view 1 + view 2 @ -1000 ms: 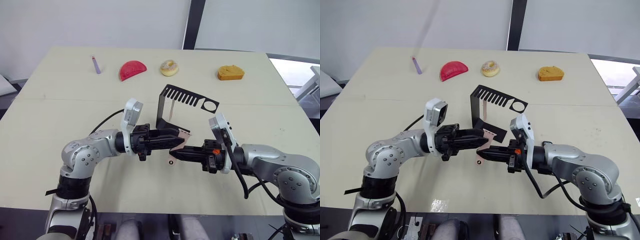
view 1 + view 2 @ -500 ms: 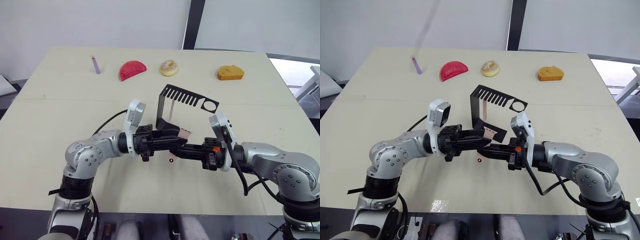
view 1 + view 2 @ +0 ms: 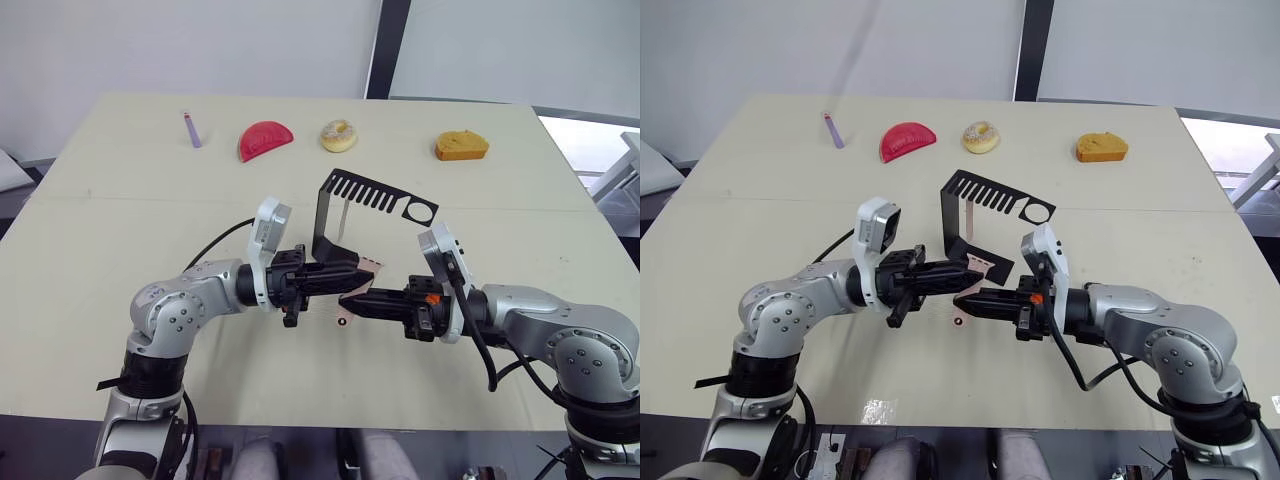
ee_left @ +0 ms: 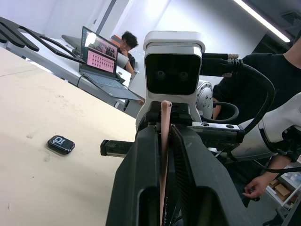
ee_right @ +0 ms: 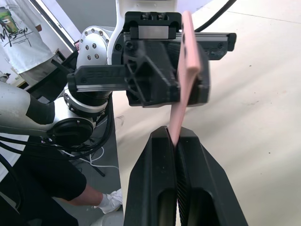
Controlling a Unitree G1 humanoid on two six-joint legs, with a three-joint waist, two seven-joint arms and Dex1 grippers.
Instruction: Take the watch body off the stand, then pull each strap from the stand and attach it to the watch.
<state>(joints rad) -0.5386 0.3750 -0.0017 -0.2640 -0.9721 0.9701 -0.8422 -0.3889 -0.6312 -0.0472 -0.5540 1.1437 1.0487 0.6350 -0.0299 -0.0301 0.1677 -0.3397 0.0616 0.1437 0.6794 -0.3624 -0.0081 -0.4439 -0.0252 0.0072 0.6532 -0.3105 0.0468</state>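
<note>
My left gripper (image 3: pixel 352 275) and right gripper (image 3: pixel 347 300) meet tip to tip in front of the black stand (image 3: pixel 322 215). Both are shut on one pale pink strap (image 5: pixel 186 70). Its upper end shows beside the left fingertips (image 3: pixel 371 265). Its holed lower end hangs under the right fingertips (image 3: pixel 343 319). In the left wrist view this strap (image 4: pixel 164 141) sits edge-on between the shut fingers. Another thin strap (image 3: pixel 343 216) hangs from the stand's slotted arm. The watch body (image 4: pixel 61 144) lies flat on the table, apart from both grippers.
Along the table's far edge lie a purple stick (image 3: pixel 191 129), a red half-round piece (image 3: pixel 264 139), a doughnut (image 3: pixel 338 135) and a yellow-orange lump (image 3: pixel 461 146). People sit beyond the table (image 4: pixel 126 44).
My left arm reached further right toward the right gripper. The two tips then drew slightly apart, and the strap's holed lower end shows more.
</note>
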